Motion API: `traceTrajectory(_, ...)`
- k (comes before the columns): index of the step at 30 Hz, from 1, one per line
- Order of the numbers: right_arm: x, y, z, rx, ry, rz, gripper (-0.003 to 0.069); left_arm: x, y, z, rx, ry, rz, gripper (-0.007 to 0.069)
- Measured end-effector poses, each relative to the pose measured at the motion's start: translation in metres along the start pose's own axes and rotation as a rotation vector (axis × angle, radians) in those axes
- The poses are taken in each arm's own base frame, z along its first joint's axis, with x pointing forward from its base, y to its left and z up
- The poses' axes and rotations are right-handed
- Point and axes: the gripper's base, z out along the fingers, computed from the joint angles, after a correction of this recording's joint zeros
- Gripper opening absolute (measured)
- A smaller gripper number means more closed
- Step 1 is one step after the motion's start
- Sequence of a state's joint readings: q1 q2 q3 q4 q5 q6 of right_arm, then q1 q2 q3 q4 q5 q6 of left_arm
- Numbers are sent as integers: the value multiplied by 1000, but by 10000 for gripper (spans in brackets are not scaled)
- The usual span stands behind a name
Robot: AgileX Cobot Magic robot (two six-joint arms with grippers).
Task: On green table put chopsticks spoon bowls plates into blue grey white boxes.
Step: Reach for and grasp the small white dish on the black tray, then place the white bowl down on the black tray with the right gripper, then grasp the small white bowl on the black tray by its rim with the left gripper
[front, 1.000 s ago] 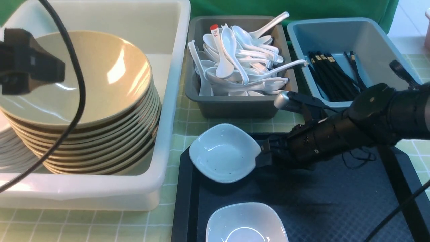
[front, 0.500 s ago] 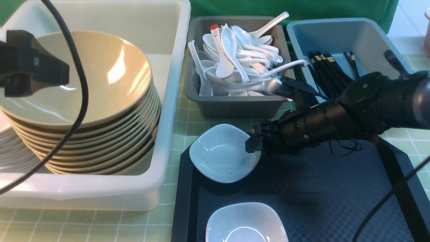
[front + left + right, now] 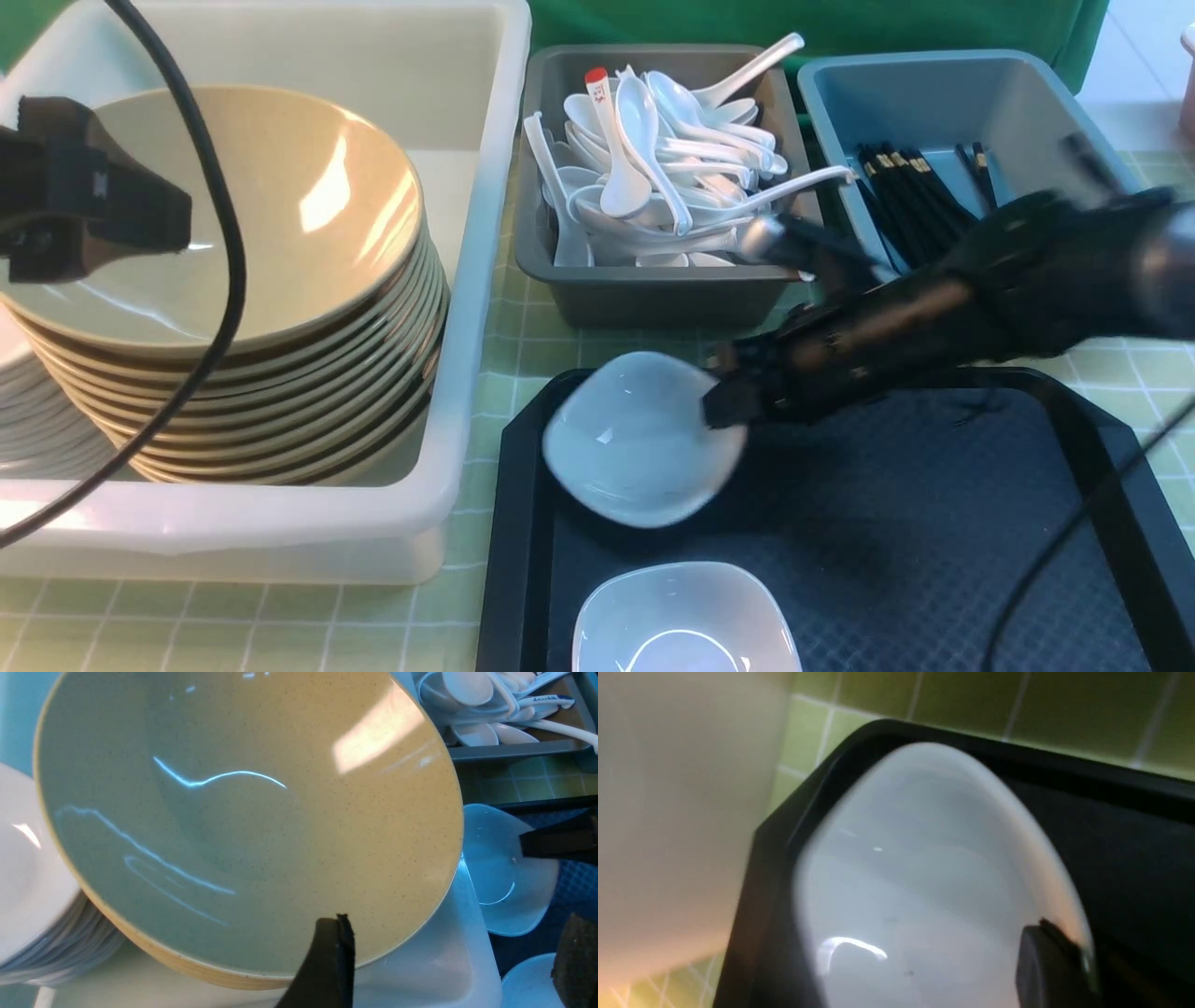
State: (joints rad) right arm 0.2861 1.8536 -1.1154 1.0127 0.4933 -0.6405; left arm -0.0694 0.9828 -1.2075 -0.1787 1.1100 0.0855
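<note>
Left gripper is seen over the tan bowl stack in the white box; finger state cannot be told. The small white bowl is tilted at the black tray's 11 o'clock corner, its pinched rim pointing toward 3 o'clock. It appears clamped there by the blurred right gripper.

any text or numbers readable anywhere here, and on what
Red marks on the white red-tipped spoon handle in the grey plastic box: too small to read.
Blue script on a white spoon handle, left wrist view: too blurred to read.
Nothing else carries text.
</note>
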Motion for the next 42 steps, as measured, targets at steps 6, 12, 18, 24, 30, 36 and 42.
traceTrajectory(6,16,-12,-87,75,-98,-64,54,1,-6,-3,64,-4,8,554)
traceTrajectory(12,89,-48,-134,171,-119,84,54,-4,-26,4,299,-15,93,528)
traceTrajectory(18,131,-66,-123,241,-92,167,56,-12,-37,29,499,45,130,518)
traceTrajectory(24,135,-69,-121,263,-108,175,107,-14,-55,56,608,128,172,518)
traceTrajectory(30,134,-70,-123,292,-71,106,288,-11,-93,82,678,194,181,518)
traceTrajectory(36,115,-57,-144,312,21,1,531,-9,-138,115,691,292,256,518)
traceTrajectory(42,100,-7,-200,301,-105,-172,603,-4,-193,174,646,441,406,518)
